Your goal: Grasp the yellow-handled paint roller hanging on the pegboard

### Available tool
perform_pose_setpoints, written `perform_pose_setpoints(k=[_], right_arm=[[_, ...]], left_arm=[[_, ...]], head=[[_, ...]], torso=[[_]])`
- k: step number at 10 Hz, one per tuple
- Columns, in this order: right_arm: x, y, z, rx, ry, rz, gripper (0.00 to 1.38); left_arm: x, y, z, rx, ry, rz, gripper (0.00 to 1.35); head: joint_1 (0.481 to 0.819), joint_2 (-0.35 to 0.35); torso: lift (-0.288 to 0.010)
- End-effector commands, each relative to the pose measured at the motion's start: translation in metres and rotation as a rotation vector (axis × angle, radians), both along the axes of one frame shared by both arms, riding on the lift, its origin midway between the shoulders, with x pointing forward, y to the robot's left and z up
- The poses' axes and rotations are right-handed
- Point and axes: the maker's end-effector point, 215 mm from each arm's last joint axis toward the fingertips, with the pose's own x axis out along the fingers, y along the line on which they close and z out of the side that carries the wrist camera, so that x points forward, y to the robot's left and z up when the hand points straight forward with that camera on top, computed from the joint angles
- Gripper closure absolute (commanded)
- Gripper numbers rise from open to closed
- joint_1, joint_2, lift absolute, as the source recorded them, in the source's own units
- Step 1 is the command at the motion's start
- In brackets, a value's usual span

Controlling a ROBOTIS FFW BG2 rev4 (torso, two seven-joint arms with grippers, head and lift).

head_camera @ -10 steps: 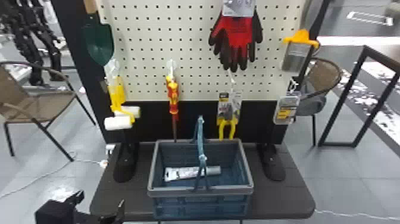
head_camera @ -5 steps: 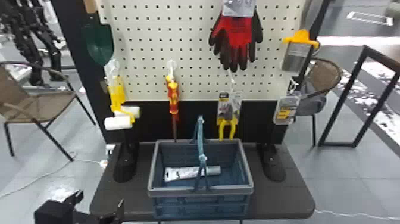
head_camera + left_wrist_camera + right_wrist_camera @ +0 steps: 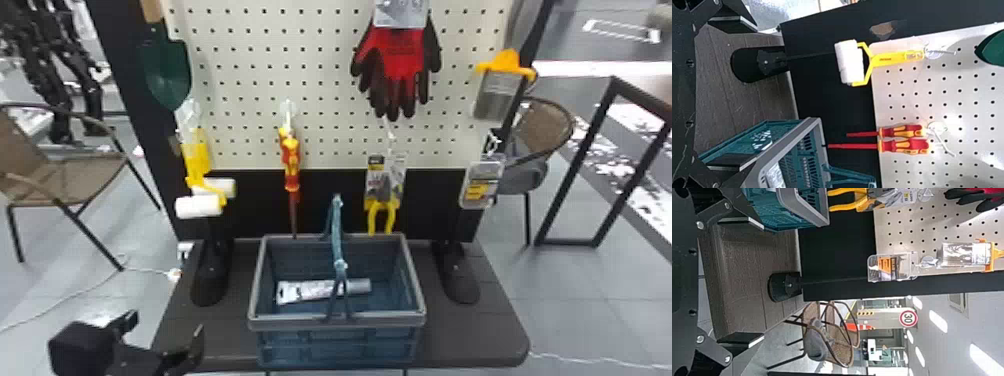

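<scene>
On the left side of the pegboard (image 3: 330,90) hung your yellow-handled paint roller (image 3: 196,157) – your left gripper (image 3: 166,327) sat low, well apart from it, fingers spread and empty – and your right gripper (image 3: 764,282) was open, empty too

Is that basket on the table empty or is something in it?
Not empty: inside the blue basket, a silvery tube lies on its side, under the handle.

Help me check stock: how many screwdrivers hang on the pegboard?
2. They hang side by side between the paint roller and the pliers: one screwdriver nearer the roller, the other screwdriver nearer the pliers.
</scene>
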Motion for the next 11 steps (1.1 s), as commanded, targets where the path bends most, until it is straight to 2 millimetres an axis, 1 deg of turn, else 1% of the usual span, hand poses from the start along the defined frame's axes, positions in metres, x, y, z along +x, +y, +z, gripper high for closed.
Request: perform_pose_setpoints(k=[1, 4, 5, 6, 7, 10, 11], right_arm=[[-0.001, 0.0, -0.002, 0.001, 0.005, -0.001, 0.3], [0.003, 0.0, -0.002, -0.001, 0.006, 0.0, 0.3], [0.005, 0.001, -0.002, -0.002, 0.006, 0.003, 0.3], [0.005, 0.001, -0.001, -0.002, 0.005, 0.002, 0.3], [0.005, 0.001, -0.003, -0.001, 0.008, 0.002, 0.3], [0.012, 0.005, -0.001, 0.004, 0.0, 0.014, 0.3], [0.014, 0.008, -0.001, 0.008, -0.002, 0.02, 0.3]], left_arm=[[0.012, 0.015, 0.015, -0.004, -0.024, 0.02, 0.17], [0.044, 0.039, 0.048, 0.019, -0.037, -0.015, 0.17], [0.053, 0.045, 0.056, 0.005, -0.05, -0.013, 0.17], [0.062, 0.047, 0.059, -0.021, -0.048, -0.016, 0.16], [0.075, 0.048, 0.065, -0.016, -0.037, -0.043, 0.16], [0.139, 0.024, 0.104, -0.013, -0.091, -0.162, 0.17], [0.155, 0.021, 0.11, 0.003, -0.089, -0.184, 0.17]], head=[[0.549, 0.0], [0.549, 0.0], [0.549, 0.0], [0.549, 0.0], [0.549, 0.0], [0.549, 0.0], [0.549, 0.0]], torso=[[-0.1], [-0.1], [-0.1], [-0.1], [-0.1], [-0.1], [-0.1]])
